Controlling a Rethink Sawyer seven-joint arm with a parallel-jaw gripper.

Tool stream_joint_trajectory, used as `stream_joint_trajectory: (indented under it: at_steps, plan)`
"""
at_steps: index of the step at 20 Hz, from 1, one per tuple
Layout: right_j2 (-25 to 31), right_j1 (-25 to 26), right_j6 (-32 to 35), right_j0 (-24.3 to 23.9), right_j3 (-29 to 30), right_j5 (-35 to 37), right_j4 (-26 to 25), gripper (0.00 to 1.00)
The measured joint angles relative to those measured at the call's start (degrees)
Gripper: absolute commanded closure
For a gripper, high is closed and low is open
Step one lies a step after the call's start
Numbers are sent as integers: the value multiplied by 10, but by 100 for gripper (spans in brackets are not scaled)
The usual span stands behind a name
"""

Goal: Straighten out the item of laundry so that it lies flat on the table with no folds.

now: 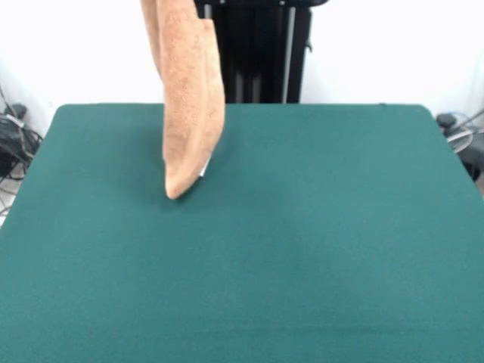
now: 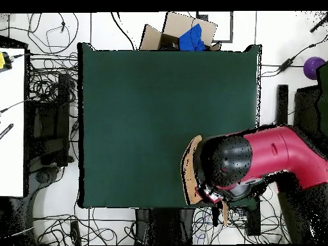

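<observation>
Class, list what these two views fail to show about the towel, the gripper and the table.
1. Gripper: above the top edge in the front view; under the red arm in the overhead view. Still, it is shut on the towel.
2. Towel: its top is cut off in the front view; overhead, only a strip shows beside the arm.
3. Whether the towel's tip touches the table: unclear from either view.

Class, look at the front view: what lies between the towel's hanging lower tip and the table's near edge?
Nothing: from the towel tip to the near edge, the front view shows only bare green table.
</observation>
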Motion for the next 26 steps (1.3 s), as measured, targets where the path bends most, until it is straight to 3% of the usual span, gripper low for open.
stream_joint_trajectory:
  at_steps: [9,18,26]
  plan:
    - [-77,32,0,64,-5,0,-36,100]
    - [-142,42,4,128,-9,0,-41,100]
    - [-213,62,47,206,-37,0,-51,100]
